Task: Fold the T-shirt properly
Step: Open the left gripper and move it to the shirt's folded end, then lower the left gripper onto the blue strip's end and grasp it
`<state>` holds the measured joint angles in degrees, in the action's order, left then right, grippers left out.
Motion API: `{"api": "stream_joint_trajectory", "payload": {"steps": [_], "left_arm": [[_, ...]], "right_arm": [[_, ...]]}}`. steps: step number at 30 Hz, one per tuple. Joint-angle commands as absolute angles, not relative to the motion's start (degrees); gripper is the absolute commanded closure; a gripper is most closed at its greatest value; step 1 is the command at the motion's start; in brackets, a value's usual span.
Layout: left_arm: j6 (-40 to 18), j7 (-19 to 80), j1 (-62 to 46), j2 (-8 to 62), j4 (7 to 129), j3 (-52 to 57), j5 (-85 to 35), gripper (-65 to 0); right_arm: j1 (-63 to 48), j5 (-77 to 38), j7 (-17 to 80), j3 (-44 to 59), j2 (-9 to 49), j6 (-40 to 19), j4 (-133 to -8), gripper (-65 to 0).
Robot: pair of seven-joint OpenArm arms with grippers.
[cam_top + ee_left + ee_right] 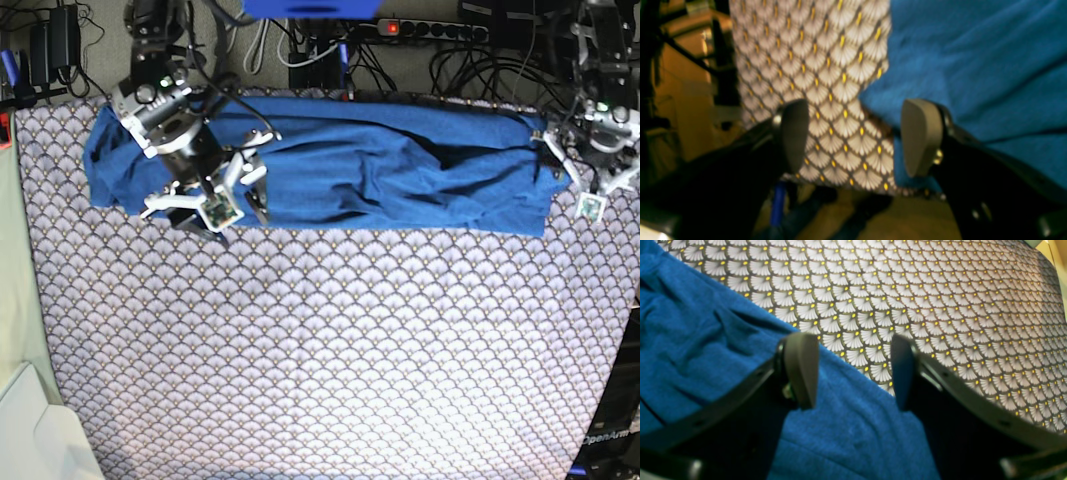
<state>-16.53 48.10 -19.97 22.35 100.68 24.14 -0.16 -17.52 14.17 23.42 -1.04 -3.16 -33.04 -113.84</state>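
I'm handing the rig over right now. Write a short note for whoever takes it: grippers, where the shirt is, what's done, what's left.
Left gripper: open, holding nothing, at the shirt's end by the table edge.
Right gripper: open, holding nothing, over the shirt's front edge near its other end.
T-shirt: lies as a long, wrinkled band along the far side of the tablecloth, apparently folded lengthwise.
Done: seemingly a lengthwise fold; neither arm grips the cloth.
Left: probably smooth the wrinkles, then fold the ends inward into a compact stack.
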Motion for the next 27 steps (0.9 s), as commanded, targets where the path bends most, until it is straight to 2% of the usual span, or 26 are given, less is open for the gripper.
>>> {"api": "stream_joint_trajectory", "payload": {"steps": [1, 11, 22, 27], "left_arm": [[-16.3, 47.3, -18.9, 23.2, 100.3, 24.6, -0.1, -42.2], [-16.3, 47.5, -18.6, 23.4, 97.5, 24.7, -12.7, -42.2], [-16.2, 47.6, -17.4, 23.2, 96.3, 24.8, -14.6, -42.2], [-16.2, 47.4, -15.0, 23.2, 90.8, 24.7, -14.7, -42.2]], "right_arm": [[-17.1, 13.4, 22.1, -1.1, -3.2, -32.9, -114.7, -35.1], [-17.2, 13.4, 22.1, -1.2, -3.2, -32.9, -114.7, -35.1], [-17.1, 13.6, 22.1, -1.1, -3.2, -32.9, -114.7, -35.1], [-17.1, 13.6, 22.1, -1.2, -3.2, -32.9, -114.7, -35.2]]}}
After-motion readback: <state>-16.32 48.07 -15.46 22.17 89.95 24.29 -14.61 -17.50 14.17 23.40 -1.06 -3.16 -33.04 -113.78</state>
